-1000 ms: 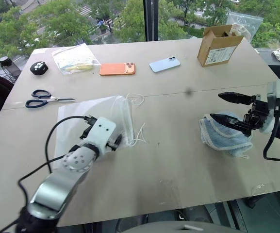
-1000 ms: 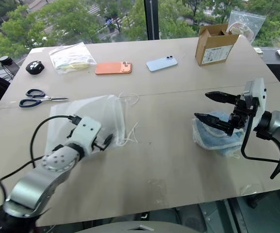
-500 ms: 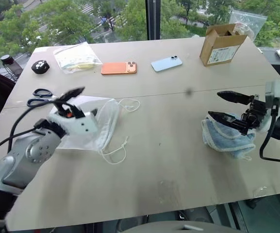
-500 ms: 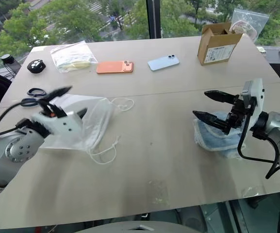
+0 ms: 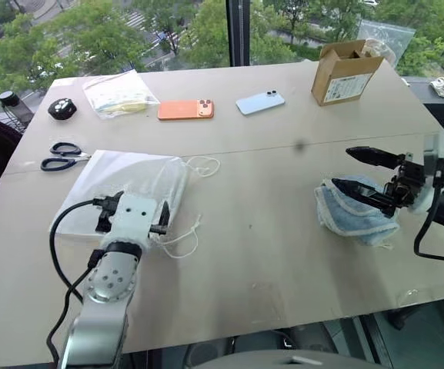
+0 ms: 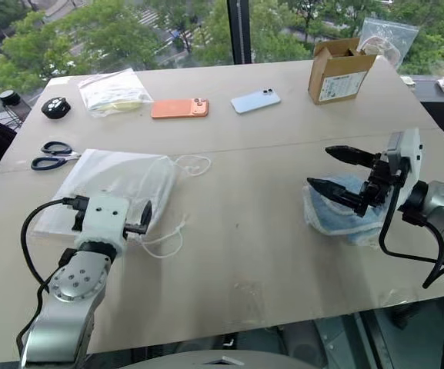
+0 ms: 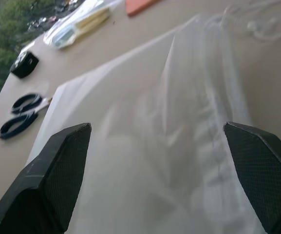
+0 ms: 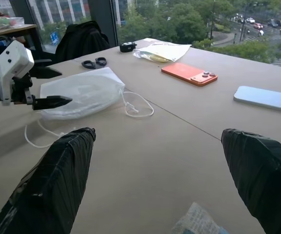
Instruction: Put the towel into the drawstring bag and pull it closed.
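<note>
The translucent white mesh drawstring bag (image 5: 133,178) lies flat at the worktop's (image 5: 268,231) left, under the wide-spread left tool (image 7: 162,161). The fluffy light blue towel (image 5: 352,215) lies right, beneath the wide-spread right tool (image 5: 352,171).

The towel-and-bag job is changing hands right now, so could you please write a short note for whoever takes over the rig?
Left tool: open, holding nothing, poised just over the drawstring bag.
Right tool: open, holding nothing, just above the towel.
Bag: lying flat on the table's left side, cords trailing from its mouth toward the middle.
Towel: crumpled on the table's right side, well apart from the bag.
Done: nothing yet.
Left: grasp the towel, open the bag, put the towel in, pull the cords closed.
</note>
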`<state>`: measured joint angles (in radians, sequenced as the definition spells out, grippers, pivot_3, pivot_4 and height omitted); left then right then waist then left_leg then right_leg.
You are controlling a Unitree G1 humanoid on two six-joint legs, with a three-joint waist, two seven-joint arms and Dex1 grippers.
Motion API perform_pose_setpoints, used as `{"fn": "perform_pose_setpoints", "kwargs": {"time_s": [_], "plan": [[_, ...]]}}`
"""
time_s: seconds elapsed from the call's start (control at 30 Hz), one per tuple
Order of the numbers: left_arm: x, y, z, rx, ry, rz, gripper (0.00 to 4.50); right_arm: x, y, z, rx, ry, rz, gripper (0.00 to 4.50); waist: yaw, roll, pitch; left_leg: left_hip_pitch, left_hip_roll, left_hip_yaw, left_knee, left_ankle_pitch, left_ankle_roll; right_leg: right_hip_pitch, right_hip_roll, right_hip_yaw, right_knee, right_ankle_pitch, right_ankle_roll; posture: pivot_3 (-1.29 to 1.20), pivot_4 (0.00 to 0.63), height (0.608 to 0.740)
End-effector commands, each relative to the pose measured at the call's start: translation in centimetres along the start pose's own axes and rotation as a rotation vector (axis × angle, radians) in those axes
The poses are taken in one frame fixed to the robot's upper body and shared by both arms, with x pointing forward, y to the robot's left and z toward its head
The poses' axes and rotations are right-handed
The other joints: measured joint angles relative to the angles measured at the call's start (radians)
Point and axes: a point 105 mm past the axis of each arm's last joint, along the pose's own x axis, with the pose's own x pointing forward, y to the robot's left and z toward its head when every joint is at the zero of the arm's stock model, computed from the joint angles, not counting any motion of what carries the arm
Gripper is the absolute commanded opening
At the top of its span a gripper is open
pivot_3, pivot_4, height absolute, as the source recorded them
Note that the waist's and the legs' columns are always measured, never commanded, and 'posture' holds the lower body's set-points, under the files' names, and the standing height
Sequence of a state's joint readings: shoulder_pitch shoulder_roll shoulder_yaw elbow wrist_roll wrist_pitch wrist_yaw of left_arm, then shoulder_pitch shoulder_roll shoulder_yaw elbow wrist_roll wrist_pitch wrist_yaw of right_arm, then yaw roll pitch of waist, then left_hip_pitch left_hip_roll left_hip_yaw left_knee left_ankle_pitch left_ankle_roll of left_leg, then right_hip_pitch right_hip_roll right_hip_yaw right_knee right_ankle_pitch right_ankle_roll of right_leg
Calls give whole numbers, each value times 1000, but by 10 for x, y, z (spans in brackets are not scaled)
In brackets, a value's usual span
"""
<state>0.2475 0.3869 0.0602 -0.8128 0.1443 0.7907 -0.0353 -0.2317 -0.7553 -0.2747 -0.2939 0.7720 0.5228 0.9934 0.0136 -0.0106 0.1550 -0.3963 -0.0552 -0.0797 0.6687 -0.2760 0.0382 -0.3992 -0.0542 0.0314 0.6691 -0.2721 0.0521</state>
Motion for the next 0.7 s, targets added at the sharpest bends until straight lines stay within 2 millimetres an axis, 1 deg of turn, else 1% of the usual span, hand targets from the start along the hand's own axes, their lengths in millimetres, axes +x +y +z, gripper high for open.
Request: {"fn": "perform_pose_setpoints", "kwargs": {"time_s": [0.03, 0.13, 0.2, 0.33, 0.5, 0.7], "plan": [[-7, -2, -2, 7, 23, 8, 4500, -1, 1, 12, -33, -28, 9, 4449, 2, 0, 0, 1, 0, 0, 0, 0, 0, 1, 0, 0, 0, 0, 0, 0, 150, 740], [-2, -6, -10, 33, 47, -11, 4500, 0, 1, 13, -33, -30, 13, 4449, 3, 0, 0, 1, 0, -2, 0, 0, 0, 2, 0, -2, -1, 0, 0, 0, 150, 740], [3, -6, -9, 48, 34, -23, 4500, 0, 0, 13, -34, -31, 13, 4449, 3, 0, 0, 1, 0, -2, 0, 0, 0, 2, 0, -2, -1, 0, 0, 0, 150, 740], [8, -10, 0, 107, -27, -70, 4500, 0, 0, 13, -36, -33, 12, 4449, 2, 0, 0, 1, 0, -2, 0, 0, 0, 2, -1, -3, -2, 0, 0, 0, 150, 740], [9, -20, -8, 128, -1, -124, 4500, 0, 1, 14, -37, -37, 4, 4449, 2, 0, 0, 0, 0, -2, 0, 0, 0, 3, -1, -2, -5, 0, 0, 0, 150, 740], [8, -25, -18, 125, 46, -147, 4500, 0, 2, 14, -37, -41, -1, 4449, 2, 0, 0, 0, 0, -2, -1, 0, 0, 3, -1, -2, -6, 0, 0, 0, 150, 740]]}}
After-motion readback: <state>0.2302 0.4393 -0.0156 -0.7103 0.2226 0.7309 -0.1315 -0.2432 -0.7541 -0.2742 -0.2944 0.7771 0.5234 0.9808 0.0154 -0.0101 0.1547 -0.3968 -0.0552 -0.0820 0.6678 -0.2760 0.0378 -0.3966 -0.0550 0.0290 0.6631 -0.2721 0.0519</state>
